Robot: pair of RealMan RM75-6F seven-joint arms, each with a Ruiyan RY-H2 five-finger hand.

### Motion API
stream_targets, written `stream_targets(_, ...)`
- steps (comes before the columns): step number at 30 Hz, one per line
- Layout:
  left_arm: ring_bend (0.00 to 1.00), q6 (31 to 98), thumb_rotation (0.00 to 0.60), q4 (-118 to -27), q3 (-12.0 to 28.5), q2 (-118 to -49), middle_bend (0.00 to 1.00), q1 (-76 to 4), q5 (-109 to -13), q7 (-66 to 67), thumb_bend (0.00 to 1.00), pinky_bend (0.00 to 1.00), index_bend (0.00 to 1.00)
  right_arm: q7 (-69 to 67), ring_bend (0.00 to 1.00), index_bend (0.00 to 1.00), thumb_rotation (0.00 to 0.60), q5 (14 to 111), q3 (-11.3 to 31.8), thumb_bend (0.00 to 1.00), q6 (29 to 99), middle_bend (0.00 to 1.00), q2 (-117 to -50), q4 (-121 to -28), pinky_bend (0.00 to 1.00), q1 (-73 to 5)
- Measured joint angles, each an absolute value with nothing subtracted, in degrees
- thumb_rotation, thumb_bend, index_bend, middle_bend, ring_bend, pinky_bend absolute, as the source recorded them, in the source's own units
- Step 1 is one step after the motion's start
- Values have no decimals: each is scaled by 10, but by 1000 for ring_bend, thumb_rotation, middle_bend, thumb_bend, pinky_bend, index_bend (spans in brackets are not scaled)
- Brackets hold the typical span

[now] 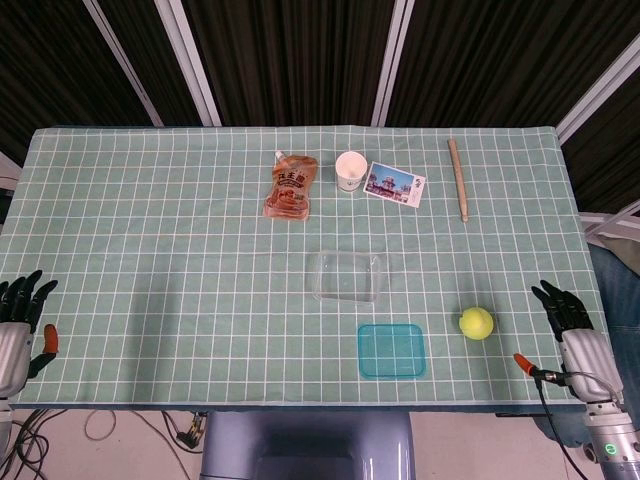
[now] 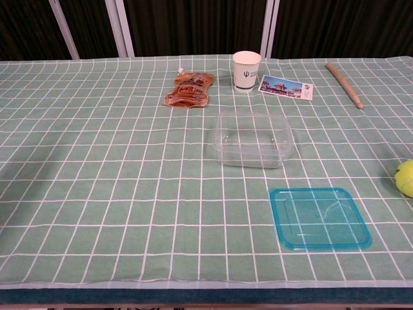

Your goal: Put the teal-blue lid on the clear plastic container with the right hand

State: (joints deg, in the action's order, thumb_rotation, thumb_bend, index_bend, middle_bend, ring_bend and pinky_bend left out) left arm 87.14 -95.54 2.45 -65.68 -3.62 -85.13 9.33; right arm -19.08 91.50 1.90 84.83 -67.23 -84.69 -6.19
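Observation:
The teal-blue lid lies flat near the table's front edge. Just beyond it and slightly left stands the clear plastic container, uncovered and with nothing inside. My right hand hovers at the table's front right corner, fingers spread and holding nothing, well right of the lid. At the front left corner my left hand is also open and holds nothing. Neither hand shows in the chest view.
A yellow-green ball lies between the lid and my right hand. At the back are an orange pouch, a white paper cup, a postcard and a wooden stick.

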Motion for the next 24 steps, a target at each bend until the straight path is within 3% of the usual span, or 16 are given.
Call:
stream_targets(13,0,865,600,-960,26,-658,0,-39,-844,95,640,0,111,-242,0,0,600,968,-20,223,820,0,-644,-853,0,-80)
stream_targets(24,0,863,600,-965,26,-658,0,-39,-841,96,640,0,111,-146,0,0,600,987,-35,224,723,0,-557,-937,0,-135)
